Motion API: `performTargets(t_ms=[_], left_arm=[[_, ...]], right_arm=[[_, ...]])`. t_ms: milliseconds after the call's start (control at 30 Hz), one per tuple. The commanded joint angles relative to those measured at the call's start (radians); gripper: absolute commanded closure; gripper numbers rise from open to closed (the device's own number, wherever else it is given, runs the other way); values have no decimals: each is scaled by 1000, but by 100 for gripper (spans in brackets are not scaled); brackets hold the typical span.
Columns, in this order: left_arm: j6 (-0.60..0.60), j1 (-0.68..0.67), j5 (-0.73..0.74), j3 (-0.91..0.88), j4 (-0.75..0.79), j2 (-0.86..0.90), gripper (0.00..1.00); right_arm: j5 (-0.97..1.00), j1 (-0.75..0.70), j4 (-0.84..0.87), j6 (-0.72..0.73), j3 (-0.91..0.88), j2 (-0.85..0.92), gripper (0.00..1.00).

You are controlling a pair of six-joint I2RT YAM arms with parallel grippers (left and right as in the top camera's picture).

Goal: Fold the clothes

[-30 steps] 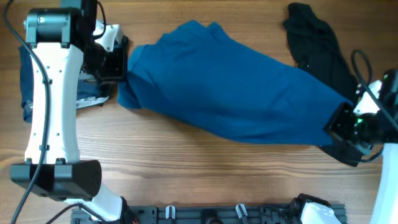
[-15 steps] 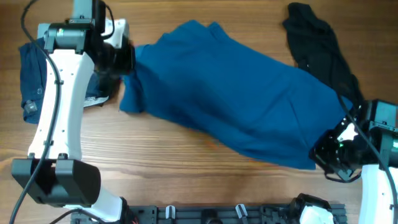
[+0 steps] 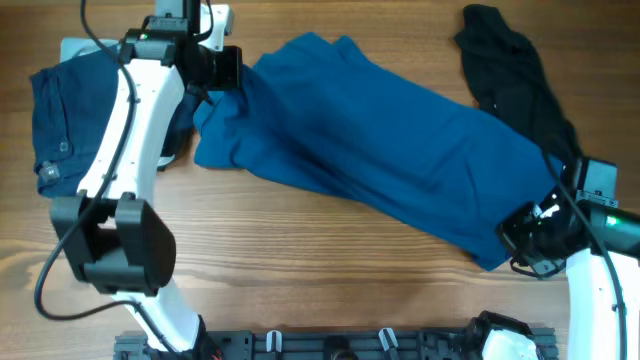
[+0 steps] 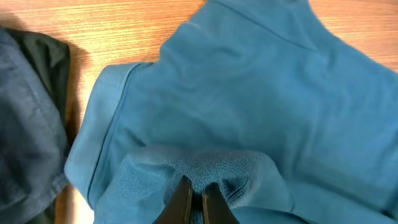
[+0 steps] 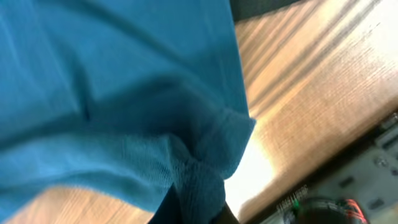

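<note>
The blue shirt (image 3: 380,160) lies spread across the middle of the counter (image 3: 300,290), running on a diagonal from the upper left of the overhead frame to the lower right. The left fingers (image 4: 184,200) are pressed together on a bunched fold of the blue shirt at its upper-left end; in the left wrist view the ribbed fabric is gathered into a ridge directly at the fingertips, and the rest of the shirt extends away toward the top and right of that frame. The right fingers (image 3: 518,236) sit at the lower right of the overhead frame and pinch the lower-right corner of the blue shirt. In the right wrist view the hem is drawn into a tight fold at the bottom centre of the frame, with bare counter showing to the right of it. The navy garment (image 3: 60,120) lies in a heap at the left edge of the overhead frame, partly under the left arm (image 3: 125,150) and just beside the shirt's upper-left end. The black garment (image 3: 510,70) lies at the upper right and trails down toward the right edge, touching the right end of the blue shirt.
</note>
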Motion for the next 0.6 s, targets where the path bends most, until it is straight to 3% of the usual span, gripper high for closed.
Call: performTargets(t_ms=[0,167,333,567], left_arm=[[2,3,-6,3,23,69,96],[1,3,-6,4,110,113,96],[1,0,-6,4,211,113,96],[2,-10,-6,1,233,115,96]], right_arm=[[43,-59,105,62,-41,28,96],[57,-162,306,-13,-42,132,96],[62,-163,339,-43,-42,240,96],[125,-163,279,-34,-42,266,96]])
